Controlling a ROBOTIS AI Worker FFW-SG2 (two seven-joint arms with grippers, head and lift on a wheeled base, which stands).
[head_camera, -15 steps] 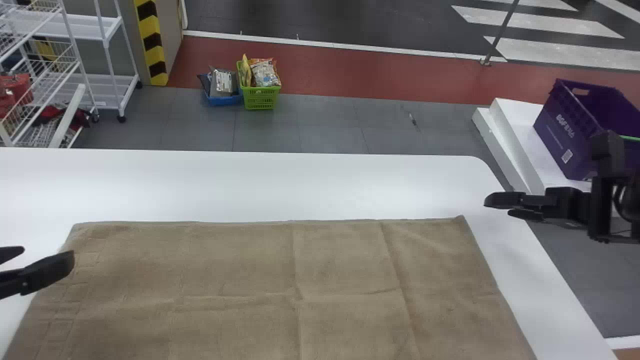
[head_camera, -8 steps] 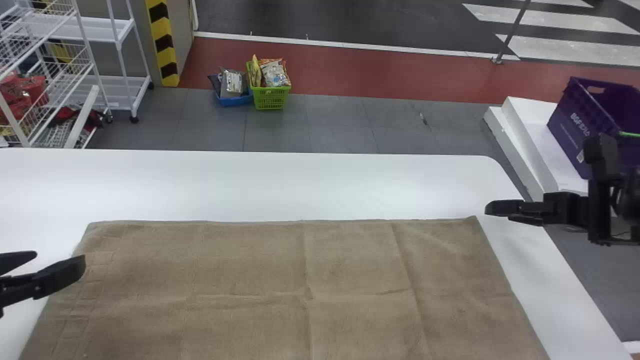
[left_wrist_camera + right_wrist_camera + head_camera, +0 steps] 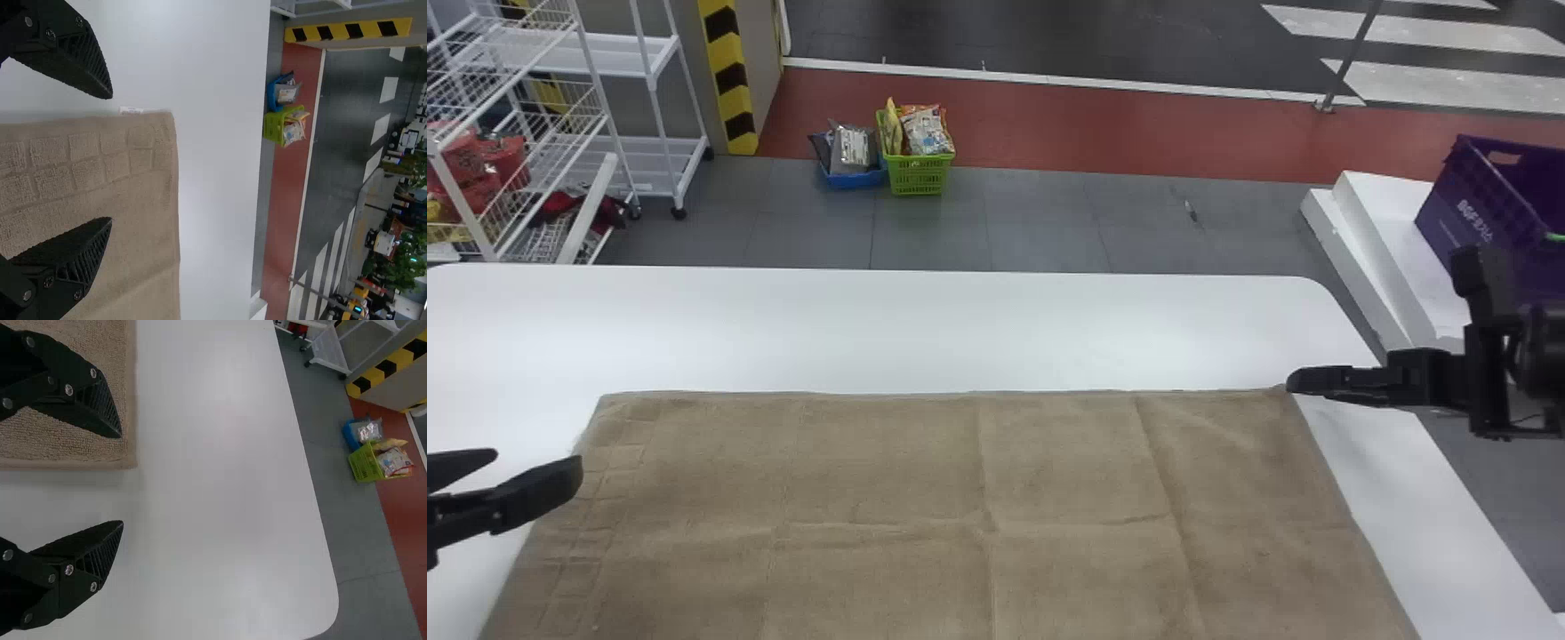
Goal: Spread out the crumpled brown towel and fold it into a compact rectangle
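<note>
Two grippers work from opposite ends of one brown towel [image 3: 871, 471]. We locate the towel spread flat on the white tabletop [image 3: 960, 329], between the left and right fingers and extending from them toward our side. The far edge runs roughly straight from just beyond the left fingers to the right fingertips. Creases cross the section between both pairs of fingers. A band of stitched squares [image 3: 83, 173] runs along the end nearest the left fingers.

Left gripper [image 3: 538, 460]: we hold the fingers apart, one over the towel near its far left corner, the other over the tabletop outside the edge. A small white label [image 3: 131, 109] projects from the towel just ahead of that outer finger.

Right gripper [image 3: 1291, 382]: we hold the fingers apart at the far right corner, one over the towel, the other over the tabletop. Contact with the cloth cannot be confirmed.

On the floor, well ahead of both pairs of fingers, a green basket [image 3: 919, 180] stands beside a blue basket [image 3: 854, 180]. A purple crate [image 3: 1449, 213] sits on a white platform [image 3: 1392, 236] beyond the right fingers.
</note>
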